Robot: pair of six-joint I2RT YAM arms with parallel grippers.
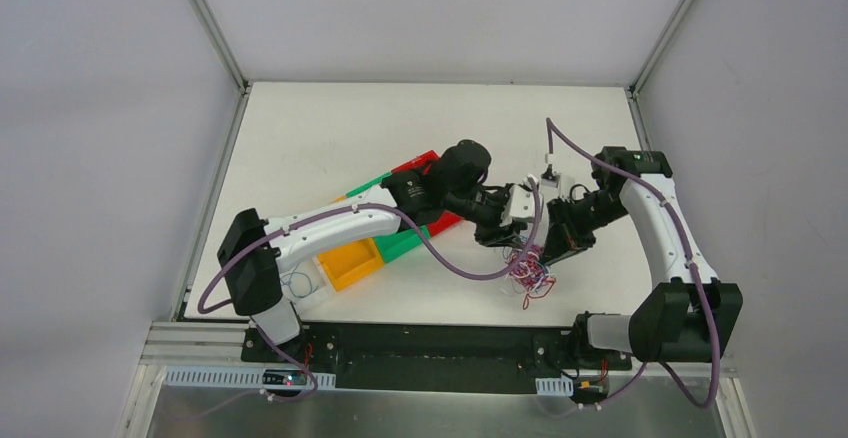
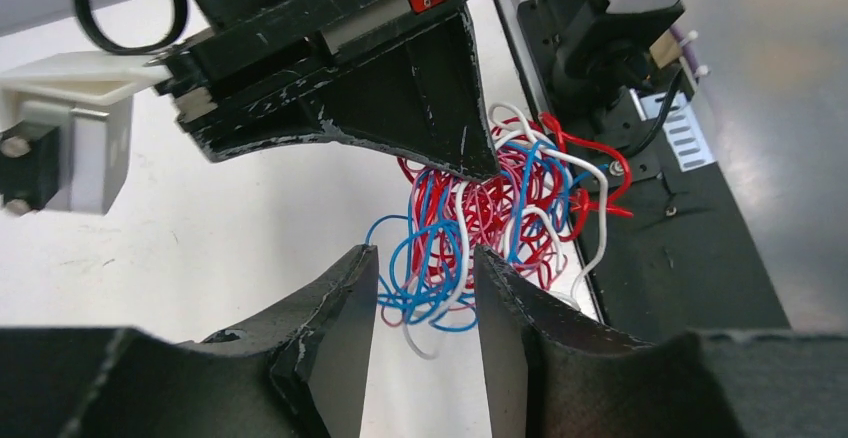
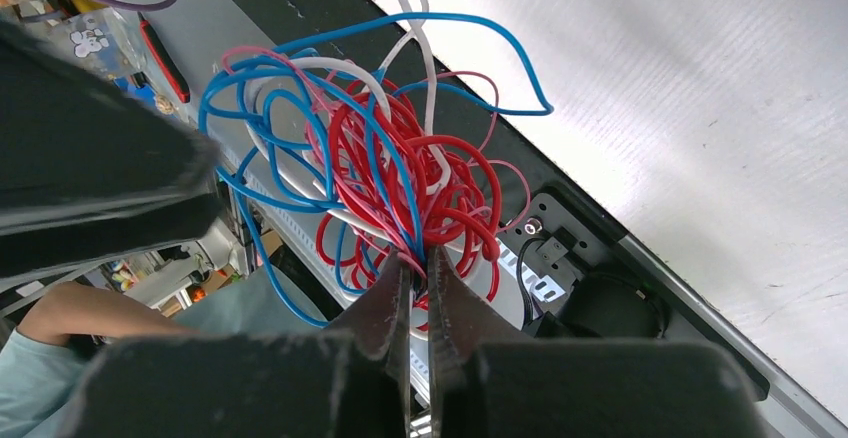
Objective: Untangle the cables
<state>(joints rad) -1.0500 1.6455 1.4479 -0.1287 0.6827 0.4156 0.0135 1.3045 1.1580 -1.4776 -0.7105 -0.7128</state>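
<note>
- We see the white table (image 1: 300, 138), with coloured bins (image 1: 350, 263) at its left.
- The cables (image 1: 528, 270) form one tangled clump toward the near edge, between our two arms.
- Our right gripper (image 3: 418, 288) is pinched tight on its strands.
- Our left gripper (image 2: 425, 298) stands parted just beside it.

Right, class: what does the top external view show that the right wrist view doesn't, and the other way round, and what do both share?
Top only: the coloured trays, plus the whole left arm and right arm. Right wrist only: the right gripper pinched shut on strands, and single blue, red and white loops. Both: the tangle of cables.
</note>
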